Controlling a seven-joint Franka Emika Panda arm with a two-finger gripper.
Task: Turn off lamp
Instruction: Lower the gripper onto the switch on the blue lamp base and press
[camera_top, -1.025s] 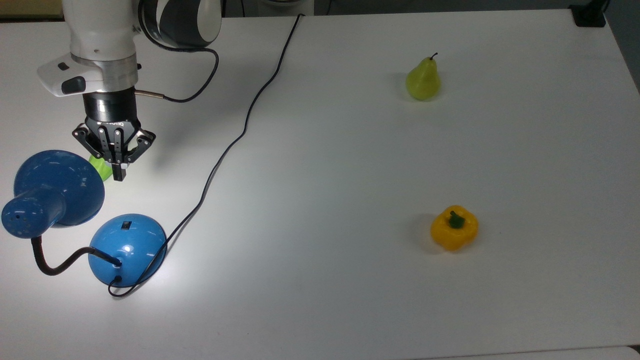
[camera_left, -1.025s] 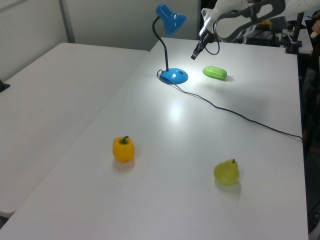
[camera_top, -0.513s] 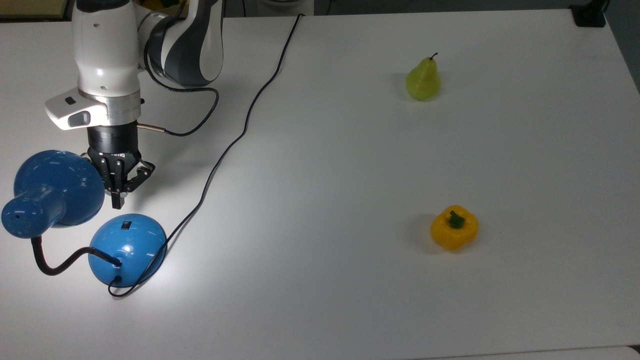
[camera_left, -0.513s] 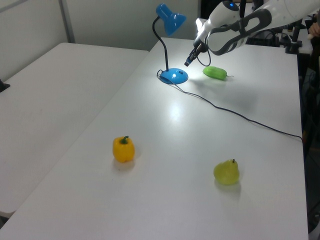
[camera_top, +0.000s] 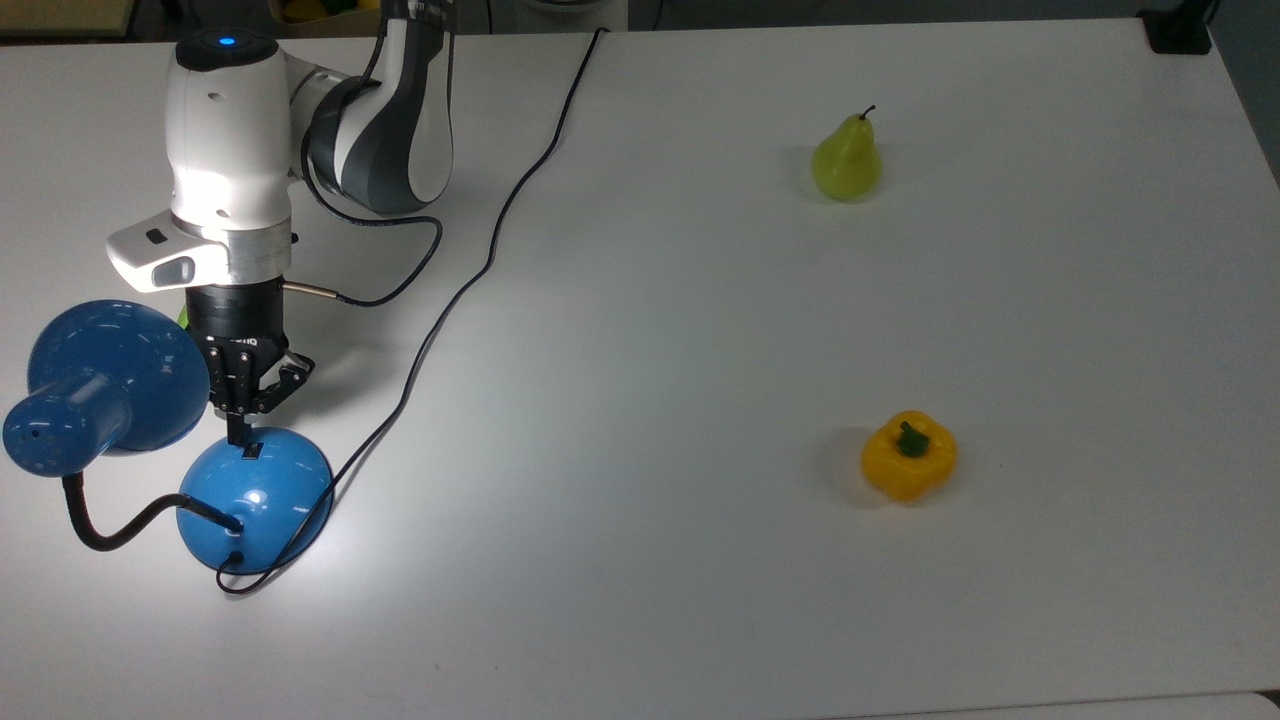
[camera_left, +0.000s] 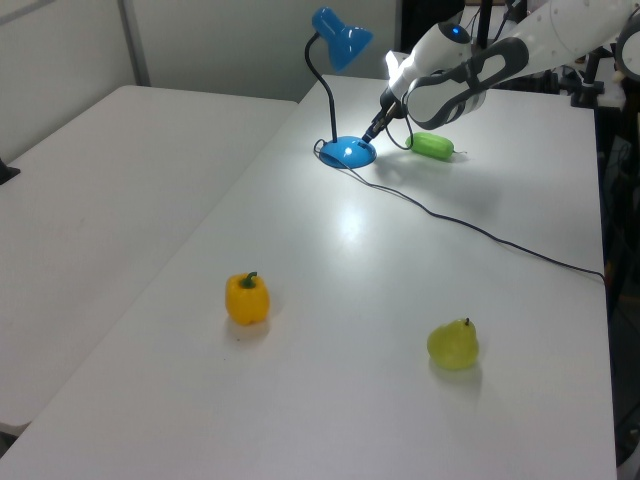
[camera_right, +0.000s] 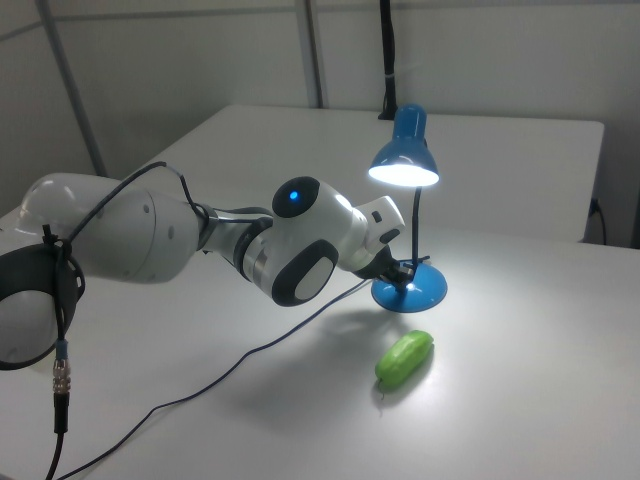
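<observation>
We're seeing the lamp (camera_top: 255, 497) sitting lower left in the top view and glowing in the right view, so it's not off yet, while our gripper (camera_top: 238, 432), fingers pinched together and holding nothing, is poking right at the base's switch (camera_top: 251, 452); no containers on the desk (camera_top: 700, 300).

Lamp (camera_top: 255, 495): glossy blue, round domed base on white table at top view's lower left, small black switch on dome's top. Black gooseneck curves up to flared blue shade (bulb lit, in right view). Black cord trails from base across table.
</observation>
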